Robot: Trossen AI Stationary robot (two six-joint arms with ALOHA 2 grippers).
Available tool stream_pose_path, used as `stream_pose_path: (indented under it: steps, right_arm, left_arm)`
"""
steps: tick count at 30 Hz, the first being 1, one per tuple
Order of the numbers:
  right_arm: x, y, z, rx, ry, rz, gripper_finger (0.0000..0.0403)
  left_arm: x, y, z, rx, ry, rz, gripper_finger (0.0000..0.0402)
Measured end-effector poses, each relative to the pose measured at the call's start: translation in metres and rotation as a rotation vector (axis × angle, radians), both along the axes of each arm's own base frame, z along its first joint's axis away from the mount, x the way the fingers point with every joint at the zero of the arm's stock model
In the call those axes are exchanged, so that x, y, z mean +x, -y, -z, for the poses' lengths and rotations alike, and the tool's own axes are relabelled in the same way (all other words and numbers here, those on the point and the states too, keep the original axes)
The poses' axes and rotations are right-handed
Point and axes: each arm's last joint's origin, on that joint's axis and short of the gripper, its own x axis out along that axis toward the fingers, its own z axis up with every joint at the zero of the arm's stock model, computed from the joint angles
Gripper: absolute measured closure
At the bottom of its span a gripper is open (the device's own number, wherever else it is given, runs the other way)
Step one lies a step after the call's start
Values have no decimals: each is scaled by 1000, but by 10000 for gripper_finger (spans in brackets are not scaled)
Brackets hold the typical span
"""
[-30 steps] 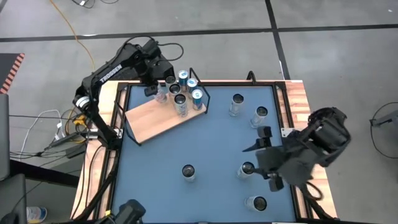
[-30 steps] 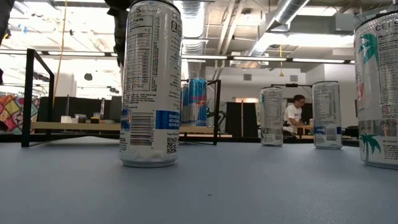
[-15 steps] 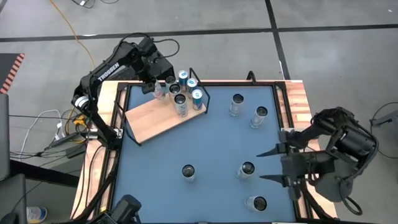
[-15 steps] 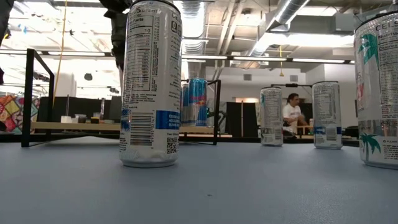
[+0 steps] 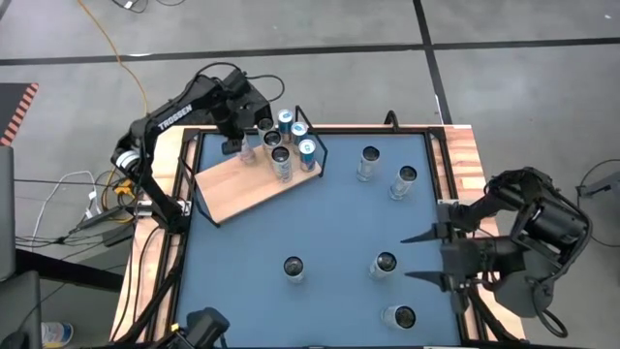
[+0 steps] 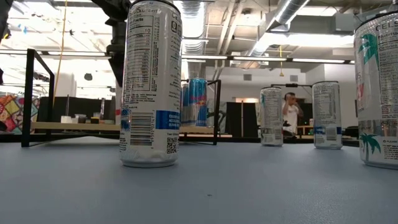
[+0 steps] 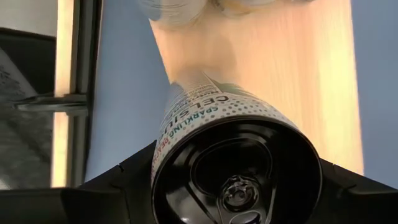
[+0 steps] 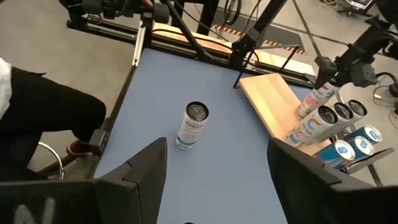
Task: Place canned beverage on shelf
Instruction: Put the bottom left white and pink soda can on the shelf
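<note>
The shelf point(image 5: 242, 189) is a pale-wood board with a black wire frame point(image 5: 312, 145) at one end, lying at the table's far left. Several cans point(image 5: 281, 155) stand on it beside the frame. My left gripper point(image 5: 242, 141) is above the board's far edge, shut on a white can point(image 7: 205, 106) whose dark top faces the wrist camera. My right gripper point(image 5: 421, 257) hangs high over the table's right side, open, holding nothing. A loose can point(image 5: 385, 262) stands on the table just left of its fingertips. My left gripper pinches the white can's upper wall just under the rim point(image 7: 163, 155), one finger on each side. The fingers come from above, pointing down. The can hangs about upright over the board point(image 8: 311, 102). I cannot tell whether its bottom touches the wood.
Loose cans stand on the blue tabletop point(image 5: 242, 262): two at the far right point(image 5: 369, 155) point(image 5: 406, 175), one near the middle point(image 5: 294, 265) and two at the near right point(image 5: 404, 316). In the low view a tall can point(image 6: 149, 81) stands close to the camera. A person point(image 6: 290, 115) is in the room behind.
My left gripper has sunk toward the shelf with the white can, rolling slightly about its own axis. My right arm swung toward the table's right edge and turned, then kept still; its fingers stay apart.
</note>
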Motion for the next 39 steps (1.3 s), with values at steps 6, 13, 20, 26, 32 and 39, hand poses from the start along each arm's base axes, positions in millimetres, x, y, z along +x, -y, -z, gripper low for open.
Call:
stream_pose_path:
  steps: [6,13,20,26,32,39]
  right_arm:
    - [2,1,0,-5,4,11,147]
    - [2,1,0,-5,4,11,147]
    - [2,1,0,-4,4,12,147]
    - [2,1,0,-3,4,12,147]
    - [2,1,0,3,5,16,147]
    - [2,1,0,3,4,16,147]
  left_arm:
    - [7,5,0,29,-20,43,145]
    - [14,8,0,45,-22,89,145]
    - [16,8,1,28,20,97,145]
    - [17,7,1,41,30,83,132]
    - [22,2,1,86,58,41,122]
    - [22,2,1,87,64,25,120]
